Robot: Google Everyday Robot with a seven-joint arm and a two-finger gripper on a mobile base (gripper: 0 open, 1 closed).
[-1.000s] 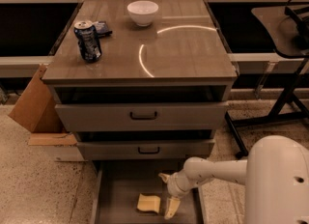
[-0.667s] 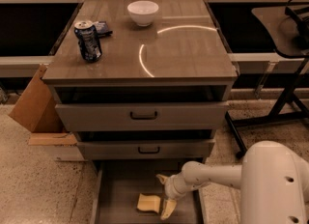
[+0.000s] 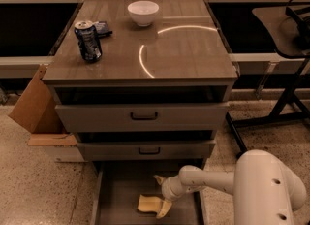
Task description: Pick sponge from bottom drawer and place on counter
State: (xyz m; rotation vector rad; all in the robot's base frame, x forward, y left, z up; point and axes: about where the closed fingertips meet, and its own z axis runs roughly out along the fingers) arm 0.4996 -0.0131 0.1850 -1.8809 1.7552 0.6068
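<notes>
Cabinet with the counter [image 3: 184, 54] on top, carrying a soda can [image 3: 88, 40] at its left and a white bowl [image 3: 143, 11] at the back; two upper drawers closed, the bottom drawer [image 3: 116, 190] pulled out at floor level. The white robot arm [image 3: 261, 190] reaches in from the right, low over the drawer floor. The gripper [image 3: 161, 193] sits inside the drawer with its two fingers spread wide, one raised toward the drawer's back and one down at the front. The sponge [image 3: 147, 203] lies flat on the drawer floor, just beside the lower finger and possibly touching it; it is not between the fingers. Risks, as judged: closing from this offset may catch only the curled edge, so the soft pad slips free or is shoved along the floor; a steep lift could knock the arm against the drawer front above
</notes>
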